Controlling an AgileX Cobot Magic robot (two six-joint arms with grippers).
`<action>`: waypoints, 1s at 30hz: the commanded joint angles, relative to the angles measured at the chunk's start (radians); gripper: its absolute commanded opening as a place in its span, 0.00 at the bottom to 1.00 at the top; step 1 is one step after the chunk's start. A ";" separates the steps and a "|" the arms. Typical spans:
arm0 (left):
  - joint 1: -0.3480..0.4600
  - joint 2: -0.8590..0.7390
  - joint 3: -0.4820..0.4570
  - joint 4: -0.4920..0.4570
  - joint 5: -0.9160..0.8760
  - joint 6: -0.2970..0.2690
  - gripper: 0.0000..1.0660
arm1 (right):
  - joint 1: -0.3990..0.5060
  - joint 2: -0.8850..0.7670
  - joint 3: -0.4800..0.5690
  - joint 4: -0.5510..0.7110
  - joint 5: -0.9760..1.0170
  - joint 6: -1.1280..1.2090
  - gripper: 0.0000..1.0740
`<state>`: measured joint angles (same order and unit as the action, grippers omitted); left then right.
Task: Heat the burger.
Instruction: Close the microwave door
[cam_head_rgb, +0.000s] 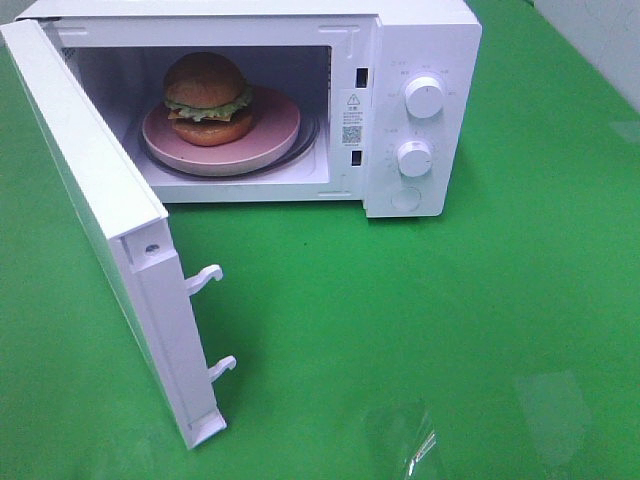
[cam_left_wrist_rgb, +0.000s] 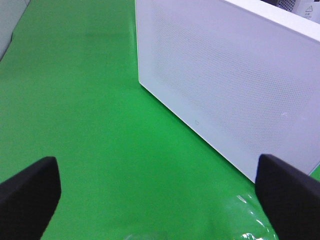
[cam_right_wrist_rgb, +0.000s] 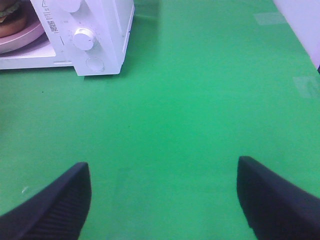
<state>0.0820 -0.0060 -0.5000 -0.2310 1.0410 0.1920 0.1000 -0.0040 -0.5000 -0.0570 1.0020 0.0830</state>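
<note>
The burger, with a glossy brown bun and green filling, sits on a round pink plate inside the white microwave. The microwave door stands wide open to the left. Neither arm shows in the exterior high view. My left gripper is open and empty, over the green table beside the outer face of the door. My right gripper is open and empty, well in front of the microwave's control panel. A bit of the burger shows in the right wrist view.
Two white knobs and a round button are on the microwave's right panel. Two latch hooks stick out of the door's edge. The green table spreads in front and to the right.
</note>
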 joint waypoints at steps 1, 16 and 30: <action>-0.007 -0.013 0.002 0.001 0.001 -0.007 0.92 | -0.006 -0.027 0.001 -0.005 0.003 -0.002 0.71; -0.007 -0.013 0.002 0.001 0.001 -0.007 0.92 | -0.006 -0.027 0.001 -0.005 0.003 -0.003 0.71; -0.007 -0.013 0.002 0.004 0.001 -0.012 0.92 | -0.006 -0.027 0.001 -0.005 0.003 -0.003 0.71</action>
<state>0.0820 -0.0060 -0.5000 -0.2300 1.0410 0.1890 0.1000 -0.0040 -0.5000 -0.0570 1.0020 0.0830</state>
